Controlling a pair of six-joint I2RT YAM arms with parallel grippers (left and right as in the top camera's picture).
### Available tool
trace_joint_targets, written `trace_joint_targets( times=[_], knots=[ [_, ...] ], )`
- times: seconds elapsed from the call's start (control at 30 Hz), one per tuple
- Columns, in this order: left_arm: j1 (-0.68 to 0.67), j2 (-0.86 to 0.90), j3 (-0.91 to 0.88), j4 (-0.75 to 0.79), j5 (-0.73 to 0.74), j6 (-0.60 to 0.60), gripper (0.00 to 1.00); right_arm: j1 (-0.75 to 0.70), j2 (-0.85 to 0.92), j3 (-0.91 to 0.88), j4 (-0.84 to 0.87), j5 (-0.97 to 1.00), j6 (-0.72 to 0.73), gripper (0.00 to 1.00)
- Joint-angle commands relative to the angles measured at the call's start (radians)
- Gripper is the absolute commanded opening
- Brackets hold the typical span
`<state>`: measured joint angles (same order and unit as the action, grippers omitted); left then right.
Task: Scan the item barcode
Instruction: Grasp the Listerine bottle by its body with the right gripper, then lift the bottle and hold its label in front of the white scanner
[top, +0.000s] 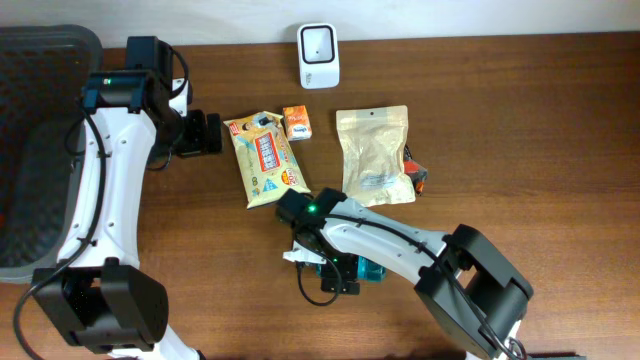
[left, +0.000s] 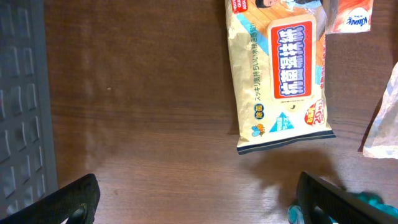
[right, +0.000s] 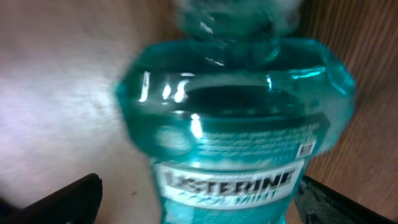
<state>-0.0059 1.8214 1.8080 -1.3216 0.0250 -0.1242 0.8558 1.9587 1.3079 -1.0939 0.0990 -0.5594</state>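
Risks, left side first. The flat cream wet-wipe pack with red lettering (top: 265, 158) lies just ahead of the left hand (top: 213, 133). A careless sweep could shove it into the small orange packet (top: 297, 122) just beside it.

Further right, the teal see-through plastic mouthwash bottle (right: 236, 118) sits on the brown wooden desk (top: 520, 110) toward the front. It is under the right hand (top: 338, 272) and well apart from the white barcode scanner (top: 318, 42) at the far edge. Likely trouble: the bottle looks slick-sided, so a closing pinch could squirt it sideways. Its printed code could also end up turned away from the scanner window, giving no read.

Poses. The left arm reaches in from beside the dark grey mesh basket (top: 40, 150). Its hand is raised, fingers spread wide with nothing between them. The right arm bends in toward the desk's middle, hand pointing down over the bottle. Its fingers stand wide apart either side of the bottle, not clamped on it as far as I can tell.
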Motion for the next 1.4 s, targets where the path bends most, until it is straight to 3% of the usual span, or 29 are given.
trace_joint_targets(
  times=[0.0,0.43,0.67,0.83,1.03,1.17,1.37],
  knots=[
    [0.0,-0.017,-0.003,0.001,-0.003,0.002,0.99,-0.025,-0.015,-0.035,0.064,0.051,-0.013,0.98],
    [0.0,-0.017,-0.003,0.001,-0.003,0.002,0.99,-0.129,-0.013,-0.139,0.249,0.008,-0.008,0.96],
    [0.0,-0.017,-0.003,0.001,-0.003,0.002,0.99,-0.15,-0.013,-0.139,0.352,-0.042,0.071,0.69],
    [0.0,-0.017,-0.003,0.001,-0.003,0.002,0.99,-0.154,-0.013,-0.139,0.463,0.067,0.31,0.75],
    [0.0,-0.017,-0.003,0.001,-0.003,0.002,0.99,-0.229,-0.013,-0.138,0.466,0.08,0.457,0.75],
    [0.0,-0.017,-0.003,0.001,-0.003,0.002,0.99,-0.281,-0.013,-0.138,0.455,-0.024,0.463,0.83],
    [0.0,-0.017,-0.003,0.001,-0.003,0.002,0.99,-0.28,-0.013,-0.138,0.455,-0.035,0.369,0.81]
  ],
)
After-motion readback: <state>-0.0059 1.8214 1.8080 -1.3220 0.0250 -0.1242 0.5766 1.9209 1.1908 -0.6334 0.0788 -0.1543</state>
